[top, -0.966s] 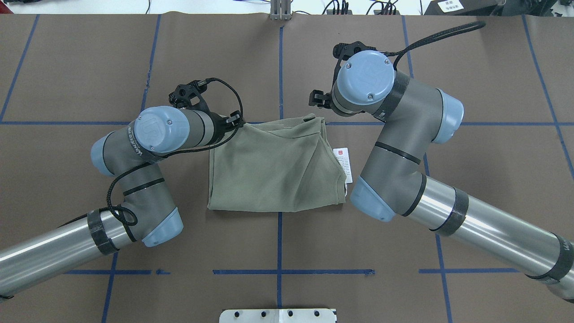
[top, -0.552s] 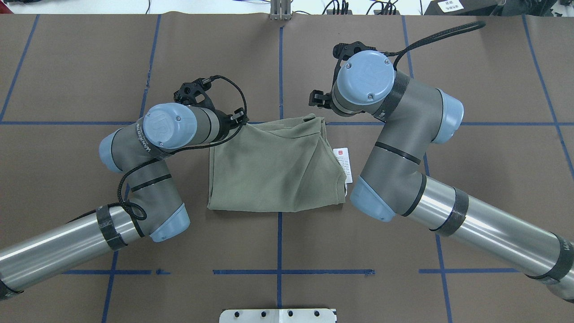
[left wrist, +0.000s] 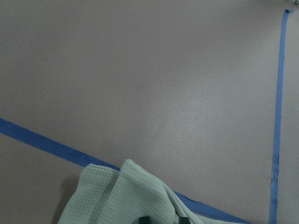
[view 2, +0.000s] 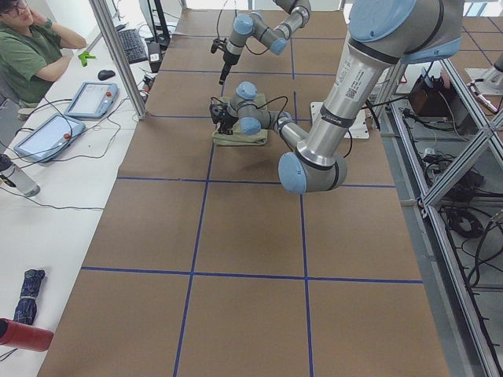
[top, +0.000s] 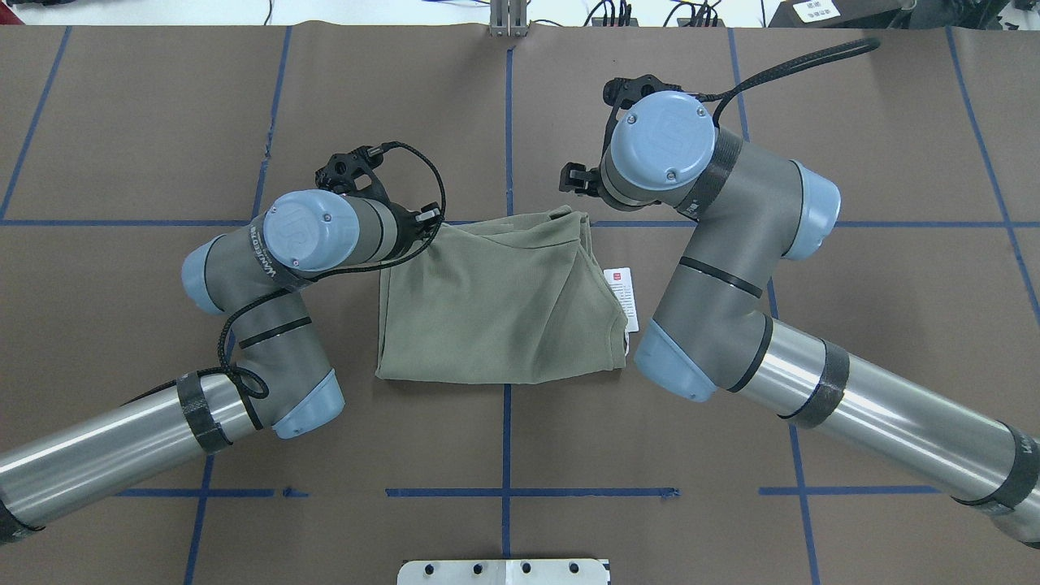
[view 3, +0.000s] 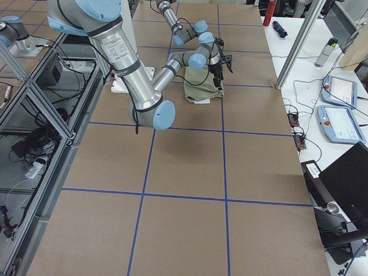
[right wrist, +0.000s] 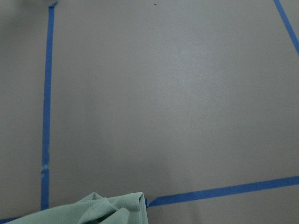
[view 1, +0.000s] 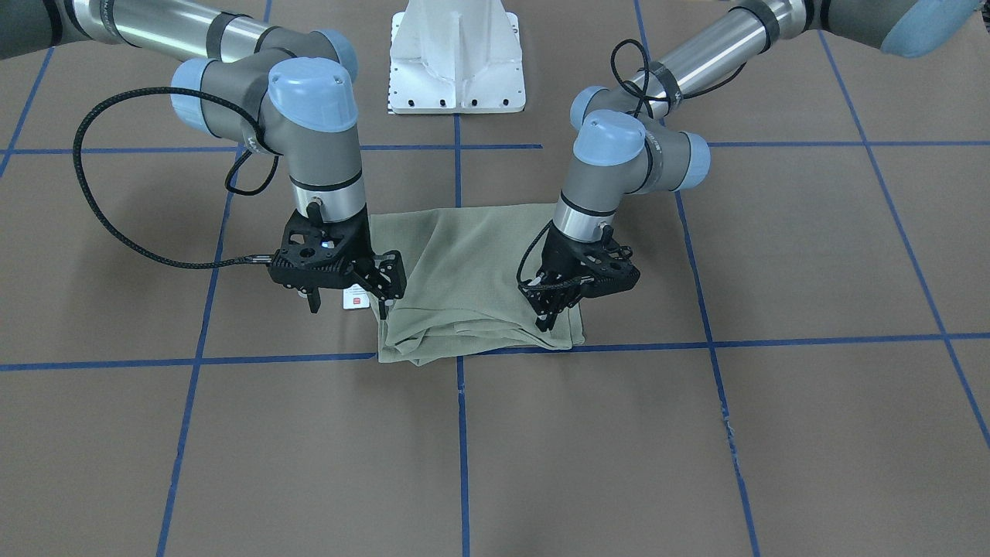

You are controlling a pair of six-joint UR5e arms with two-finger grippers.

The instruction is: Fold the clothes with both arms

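The olive-green shirt (top: 496, 301) lies folded into a rough rectangle at the table's middle, also in the front view (view 1: 472, 263). Its white hang tag (top: 624, 296) sticks out on the right side. My left gripper (view 1: 545, 319) points down and is shut on the shirt's far left corner, which still lies on the table; bunched fabric (left wrist: 126, 196) shows between its tips in the left wrist view. My right gripper (view 1: 348, 304) hangs open just above the shirt's far right edge, one finger beside the tag (view 1: 356, 298) and one over the cloth. The right wrist view shows that corner (right wrist: 107, 210).
Brown table cover with blue tape grid lines (top: 508, 122). The white pedestal base (view 1: 456, 62) stands at the robot's side. A seated operator (view 2: 31, 47) and tablets (view 2: 90, 98) are at a side desk beyond the table's far edge.
My left arm has come down a little and closed its gripper on the shirt's corner, and the far edge has wrinkled slightly. The right arm has not moved.
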